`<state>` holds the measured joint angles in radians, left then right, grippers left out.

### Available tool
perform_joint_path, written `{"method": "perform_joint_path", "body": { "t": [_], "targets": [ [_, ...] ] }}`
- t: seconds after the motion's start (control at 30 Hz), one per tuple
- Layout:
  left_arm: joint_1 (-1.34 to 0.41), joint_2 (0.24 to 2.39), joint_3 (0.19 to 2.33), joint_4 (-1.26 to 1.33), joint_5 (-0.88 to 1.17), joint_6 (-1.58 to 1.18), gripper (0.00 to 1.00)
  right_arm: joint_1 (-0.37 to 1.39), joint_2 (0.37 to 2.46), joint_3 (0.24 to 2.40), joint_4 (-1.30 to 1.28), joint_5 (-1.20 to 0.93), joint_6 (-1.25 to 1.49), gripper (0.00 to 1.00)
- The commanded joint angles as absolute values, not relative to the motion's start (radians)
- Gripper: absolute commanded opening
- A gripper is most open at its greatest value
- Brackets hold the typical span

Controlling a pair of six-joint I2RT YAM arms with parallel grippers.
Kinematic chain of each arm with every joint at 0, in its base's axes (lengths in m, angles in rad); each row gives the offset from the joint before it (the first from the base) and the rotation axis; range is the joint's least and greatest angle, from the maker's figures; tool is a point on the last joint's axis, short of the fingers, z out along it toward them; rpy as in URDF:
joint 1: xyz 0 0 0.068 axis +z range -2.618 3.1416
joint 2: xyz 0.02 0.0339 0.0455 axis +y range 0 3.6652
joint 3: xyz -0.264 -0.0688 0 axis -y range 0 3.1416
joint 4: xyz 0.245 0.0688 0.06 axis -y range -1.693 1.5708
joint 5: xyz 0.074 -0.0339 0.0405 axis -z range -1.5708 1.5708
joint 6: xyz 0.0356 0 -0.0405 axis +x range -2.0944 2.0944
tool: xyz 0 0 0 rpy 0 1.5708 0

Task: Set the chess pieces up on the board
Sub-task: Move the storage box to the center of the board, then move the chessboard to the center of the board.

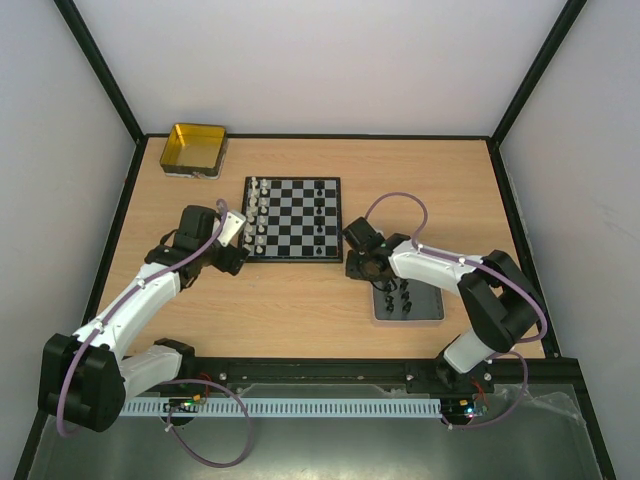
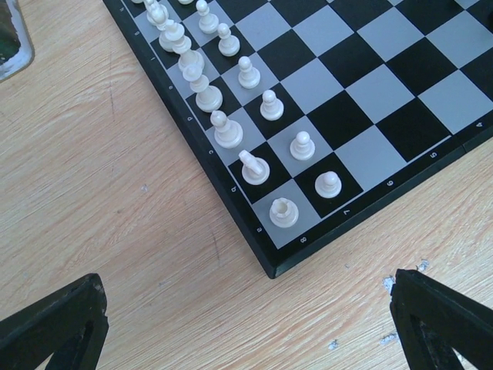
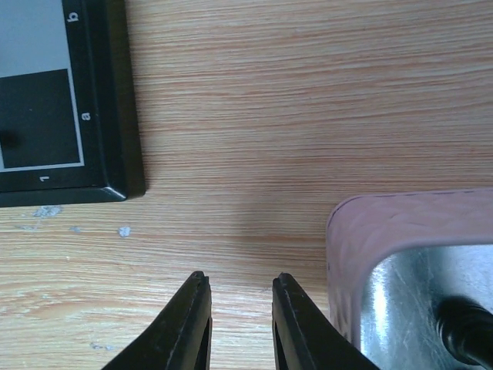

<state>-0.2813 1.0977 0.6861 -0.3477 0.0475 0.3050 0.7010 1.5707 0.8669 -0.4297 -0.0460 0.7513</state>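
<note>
Tabletop (image 1: 300,300) of pale wood-grain laminate is enclosed by plain white walls (image 1: 330,60) set in a black frame. A yellow tin (image 1: 195,150) is placed at the far left corner. The board (image 1: 293,218) lies flat near the table's middle. Whitish chess pieces (image 1: 256,215) are ranged in two files along its left side, and a few black chess pieces (image 1: 318,215) are seen toward its right. More black pieces (image 1: 398,297) stand in a dark grey tray (image 1: 425,310) to the right, near the front edge. The left arm is stretched forward, and the left gripper (image 2: 245,281) is held over bare wood just beside the board's near-left corner, jaws spread wide and empty. The right arm is folded inward. The right gripper (image 3: 239,277) is positioned low over the table between the board's near-right corner and the tray, fingers drawn to a narrow gap with nothing seen between them.
</note>
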Motion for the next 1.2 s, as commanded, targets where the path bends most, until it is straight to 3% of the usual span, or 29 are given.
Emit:
{"method": "perform_joint_path", "body": {
  "t": [0.0, 0.3, 0.47, 0.53, 0.7, 0.8, 1.0, 1.1, 1.17],
  "targets": [
    [-0.282, 1.109, 0.671, -0.331, 0.022, 0.292, 1.0, 0.69, 1.549, 0.845, -0.435, -0.012, 0.737, 0.22],
    [-0.102, 1.214, 0.755, -0.348, 0.075, 0.318, 0.98, 0.661, 1.525, 0.889, -0.49, 0.031, 0.733, 0.26],
    [0.061, 1.39, 0.921, -0.404, 0.206, 0.356, 0.79, 0.577, 1.559, 0.939, -0.448, -0.031, 0.758, 0.27],
    [0.09, 1.462, 0.997, -0.428, 0.221, 0.362, 0.76, 0.543, 1.595, 0.977, -0.445, -0.066, 0.765, 0.27],
    [0.092, 1.626, 1.137, -0.436, 0.248, 0.354, 0.66, 0.493, 1.666, 1.046, -0.368, -0.12, 0.824, 0.28],
    [0.092, 1.761, 1.253, -0.47, 0.25, 0.32, 0.53, 0.478, 1.75, 1.124, -0.364, -0.112, 0.831, 0.28],
    [0.074, 1.95, 1.384, -0.474, 0.182, 0.295, 0.43, 0.436, 1.947, 1.288, -0.388, -0.055, 0.814, 0.28],
    [0.061, 1.999, 1.406, -0.464, 0.163, 0.29, 0.32, 0.425, 2.02, 1.354, -0.395, -0.053, 0.815, 0.23],
    [0.055, 2.028, 1.418, -0.463, 0.17, 0.286, 0.22, 0.412, 2.057, 1.389, -0.401, -0.06, 0.818, 0.12]
  ]
}}
